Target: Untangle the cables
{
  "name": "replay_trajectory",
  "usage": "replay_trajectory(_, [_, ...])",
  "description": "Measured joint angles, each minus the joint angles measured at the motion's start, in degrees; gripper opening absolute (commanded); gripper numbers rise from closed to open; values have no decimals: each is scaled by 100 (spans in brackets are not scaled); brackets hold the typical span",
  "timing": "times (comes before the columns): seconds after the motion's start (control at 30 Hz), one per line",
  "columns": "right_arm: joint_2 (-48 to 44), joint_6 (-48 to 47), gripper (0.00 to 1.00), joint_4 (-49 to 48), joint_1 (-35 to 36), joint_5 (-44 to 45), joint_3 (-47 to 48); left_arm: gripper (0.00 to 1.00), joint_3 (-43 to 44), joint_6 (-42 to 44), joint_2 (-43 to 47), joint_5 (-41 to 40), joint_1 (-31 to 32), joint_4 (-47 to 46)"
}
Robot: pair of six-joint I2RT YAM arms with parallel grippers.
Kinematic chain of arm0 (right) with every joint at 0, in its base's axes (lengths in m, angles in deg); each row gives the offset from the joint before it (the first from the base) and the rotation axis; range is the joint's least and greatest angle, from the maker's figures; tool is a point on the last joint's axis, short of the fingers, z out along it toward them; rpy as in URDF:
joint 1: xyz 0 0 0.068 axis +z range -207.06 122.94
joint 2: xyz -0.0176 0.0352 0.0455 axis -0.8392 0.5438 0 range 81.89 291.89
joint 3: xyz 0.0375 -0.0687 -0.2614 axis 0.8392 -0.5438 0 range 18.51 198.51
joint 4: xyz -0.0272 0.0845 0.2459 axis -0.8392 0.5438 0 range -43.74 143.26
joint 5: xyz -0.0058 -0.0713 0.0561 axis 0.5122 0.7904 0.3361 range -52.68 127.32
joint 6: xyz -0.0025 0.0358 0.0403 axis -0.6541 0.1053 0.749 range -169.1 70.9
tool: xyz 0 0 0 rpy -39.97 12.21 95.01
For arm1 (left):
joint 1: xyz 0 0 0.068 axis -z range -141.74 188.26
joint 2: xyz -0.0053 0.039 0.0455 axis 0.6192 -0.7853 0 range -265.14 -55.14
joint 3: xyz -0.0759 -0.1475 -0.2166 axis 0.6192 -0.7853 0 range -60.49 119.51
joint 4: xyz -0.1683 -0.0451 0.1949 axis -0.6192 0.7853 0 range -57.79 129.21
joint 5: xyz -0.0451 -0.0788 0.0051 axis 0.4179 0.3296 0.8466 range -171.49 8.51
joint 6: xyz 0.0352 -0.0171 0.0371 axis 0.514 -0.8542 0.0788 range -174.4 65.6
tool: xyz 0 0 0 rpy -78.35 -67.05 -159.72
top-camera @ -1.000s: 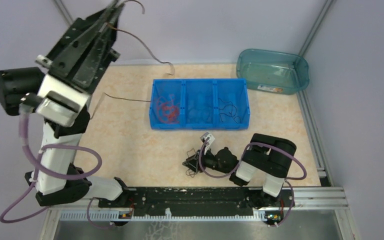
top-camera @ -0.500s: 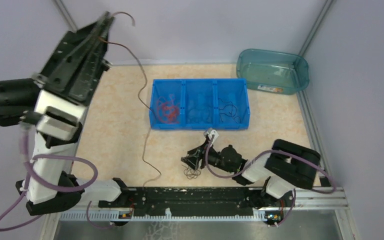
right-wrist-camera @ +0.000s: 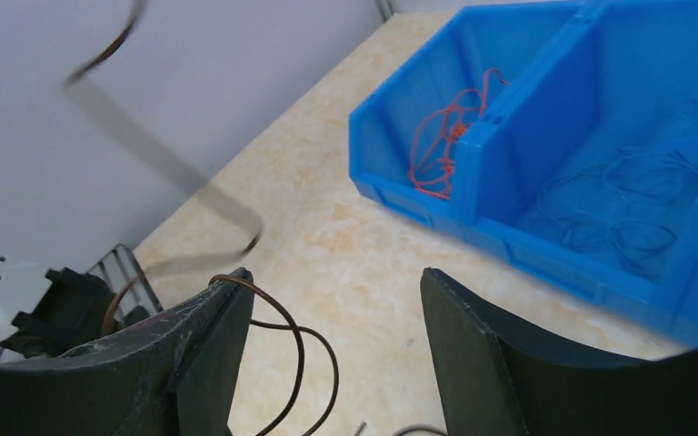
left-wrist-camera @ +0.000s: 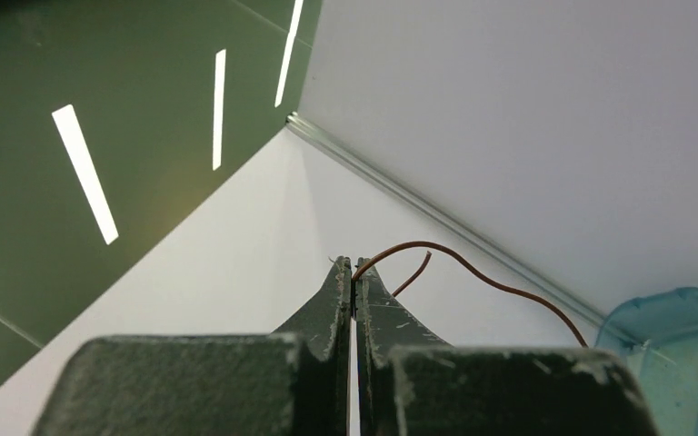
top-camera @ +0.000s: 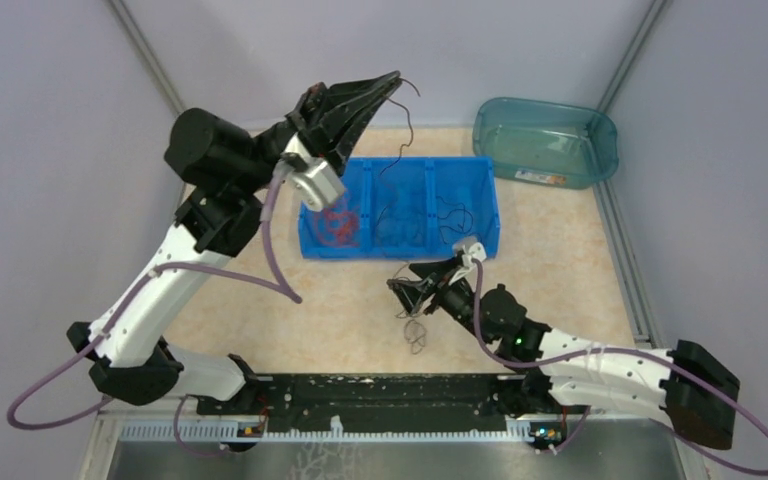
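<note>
My left gripper (top-camera: pixel 392 82) is raised above the blue bin (top-camera: pixel 400 252) and shut on a thin dark-brown cable (left-wrist-camera: pixel 473 267), pinched at the very tips (left-wrist-camera: pixel 353 272). The cable hangs down toward the bin. My right gripper (top-camera: pixel 400 295) is low over the table in front of the bin, open (right-wrist-camera: pixel 332 300), with a dark cable loop between its fingers. The loop (right-wrist-camera: pixel 307 359) lies against its left finger (right-wrist-camera: pixel 204 341). A small loose tangle of cables (top-camera: pixel 415 332) lies on the table just under it. Orange-red cables (top-camera: pixel 335 222) sit in the bin's left compartment.
The bin's middle compartment holds blue cables (right-wrist-camera: pixel 618 213) and the right one black cables (top-camera: pixel 455 225). A teal plastic tub (top-camera: pixel 545 140) stands at the back right. A blurred strand (right-wrist-camera: pixel 173 173) swings in front of the left wall in the right wrist view.
My left arm swung from the far left over to the blue bin, carrying the cable with it. My right arm stretched forward toward the bin and its jaws opened wider.
</note>
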Motion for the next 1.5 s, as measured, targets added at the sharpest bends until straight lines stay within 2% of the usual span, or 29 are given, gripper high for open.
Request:
replay_trajectory(0.1, [-476, -48, 68, 756, 0, 212, 13, 0, -7, -24, -280, -87, 0, -120])
replay_trajectory(0.23, [-1104, 63, 60, 1700, 0, 404, 4, 0, -7, -44, -669, -291, 11, -378])
replay_trajectory(0.4, [-1906, 369, 59, 2739, 0, 848, -2, 0, 15, -76, -1163, -446, 35, -619])
replay_trajectory(0.63, [-2321, 841, 54, 4015, 0, 1499, 15, 0, 413, -92, -2168, -599, 59, -949])
replay_trajectory(0.73, [-2531, 1047, 47, 4500, 0, 1794, 33, 0, 638, -61, -2608, -643, 59, -1067])
replay_trajectory(0.93, [-2975, 1508, 44, 5414, 0, 2457, 350, 0, 739, 70, -3034, -769, 57, -1281])
replay_trajectory(1.27, [-2802, 2199, 44, 6811, 0, 3366, 866, 0, 973, 282, -3783, -1156, -66, -1884])
replay_trajectory(1.5, [-2806, 2337, 43, 7025, 0, 3539, 879, 0, 1012, 280, -4127, -1342, -164, -1956])
